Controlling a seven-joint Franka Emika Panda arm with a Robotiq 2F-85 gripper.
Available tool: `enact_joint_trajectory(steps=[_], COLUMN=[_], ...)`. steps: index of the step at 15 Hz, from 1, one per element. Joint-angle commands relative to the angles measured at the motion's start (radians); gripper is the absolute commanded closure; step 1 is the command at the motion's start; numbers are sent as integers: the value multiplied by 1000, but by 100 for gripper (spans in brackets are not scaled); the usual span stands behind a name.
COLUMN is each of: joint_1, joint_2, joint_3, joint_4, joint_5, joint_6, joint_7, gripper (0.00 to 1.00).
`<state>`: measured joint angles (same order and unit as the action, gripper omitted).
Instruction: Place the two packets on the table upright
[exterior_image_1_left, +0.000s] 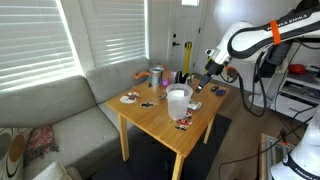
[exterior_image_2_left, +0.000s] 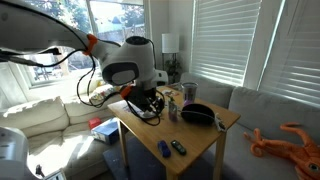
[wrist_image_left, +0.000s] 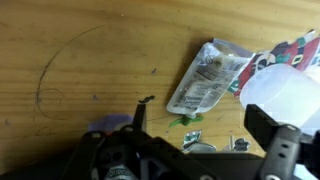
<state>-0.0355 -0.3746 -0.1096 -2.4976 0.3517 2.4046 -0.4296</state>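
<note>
Claw: released, jaws wide apart, nothing gripped; it hovers above the worktop, just beside the cup.
Near packet: lies flat on the worktop beside the cup, its long side tilted, its lower end closest to the claw.
Far packet: red and green print, partly hidden behind the cup; whether they touch cannot be told.
Cup: translucent white, upright.
Bottle: silver, upright, well beyond the cup at the worktop's edge.
</note>
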Motion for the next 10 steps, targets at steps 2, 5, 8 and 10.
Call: enact_joint_trajectory(steps=[2,5,8,10], joint_1=[53,88,121,136], joint_2=[29,60,93,112], joint_3=[-10,-21,-32,-34], joint_4=[-61,-71,-66,-60], joint_5=[26,63,114,148], joint_6=[174,237,265,272], joint_7=[80,92,81,74], gripper=[0,0,0,0])
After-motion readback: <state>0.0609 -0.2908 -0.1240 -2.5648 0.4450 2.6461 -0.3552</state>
